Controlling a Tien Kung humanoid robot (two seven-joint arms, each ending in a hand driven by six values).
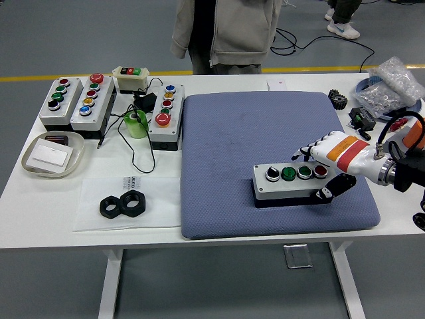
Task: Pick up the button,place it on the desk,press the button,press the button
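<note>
So the grey four-button control box with a black base (290, 185) is sat on the blue-grey quilted fabric mat (259, 126), towards its near right part. Its top row goes black knob, green, green, red from left to right. The white-and-black right hand (330, 159) is wrapped round the box's right end: the white fingers (312, 149) are seen over the far edge, and the black thumb (329, 191) is pressed against the near right corner, so the box is gripped. The box looks flat on the mat, though whether it's lifted a hair can't be told.

The left hand isn't seen anywhere.

Over on the left of the white table (40, 212), three more grey button boxes are lined up, with a green tape roll (136, 123) between two of them. Two black hex nuts (123, 204) are lying near the front edge. A person in a beige hoodie (226, 30) is stood at the far side, hands not visible.
</note>
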